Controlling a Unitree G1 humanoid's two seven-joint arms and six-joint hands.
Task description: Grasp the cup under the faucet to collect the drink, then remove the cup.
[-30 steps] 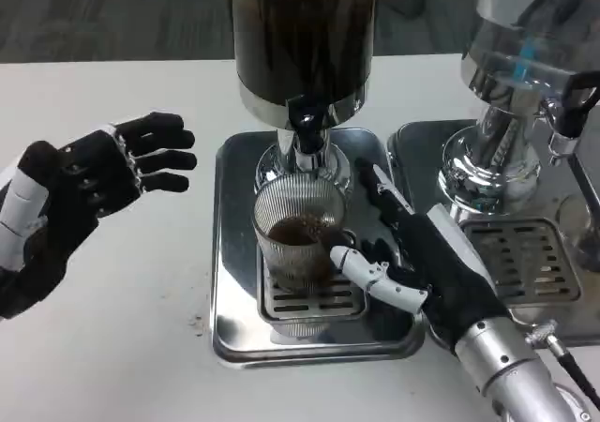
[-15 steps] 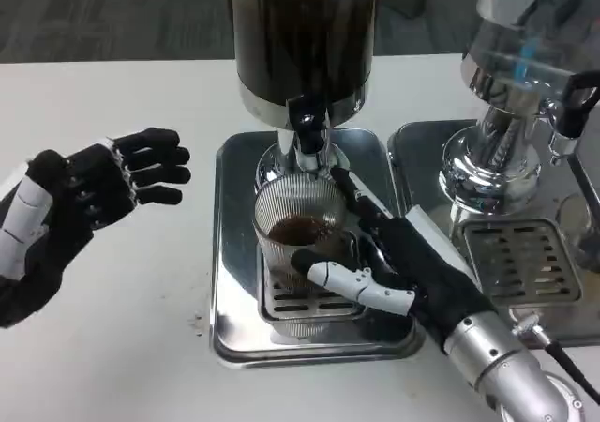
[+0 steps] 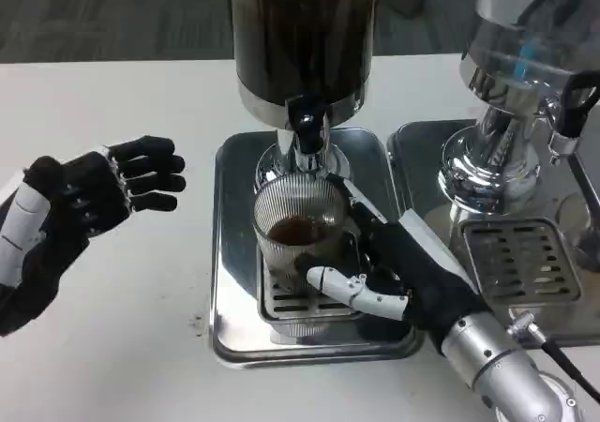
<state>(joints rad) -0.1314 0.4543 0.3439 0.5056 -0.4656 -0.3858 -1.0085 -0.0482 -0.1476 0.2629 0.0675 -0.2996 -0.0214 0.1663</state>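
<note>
One white table (image 3: 112, 366) carried everything, and on it stood two drink dispensers side by side. The nearer one, a tall dark dispenser (image 3: 305, 37) filled with a brown drink, rose from a shiny steel drip tray (image 3: 234, 253) at the middle of the view; a second, clear-bodied dispenser (image 3: 525, 84) on its own chrome base and tray (image 3: 525, 253) stood to its right. The black-handled faucet (image 3: 307, 131) of the dark dispenser pointed straight down over the cup.

The left hand (image 3: 94, 192) hovered above the bare table well to the left of the tray, palm turned inward, its fingers (image 3: 155, 173) spread apart and holding nothing. The right hand (image 3: 394, 277) lay over the right part of the steel tray, its thumb reaching across the front of the cup and its other fingers (image 3: 361, 202) running up along the cup's right side; whether they pressed the glass or only lay close beside it could not be told.

The cup (image 3: 300, 230) was a small clear glass with fine vertical ribs, upright on the slotted grate (image 3: 309, 305) directly under the faucet. A shallow pool of dark brown drink sat in its bottom, leaving most of the glass unfilled.
</note>
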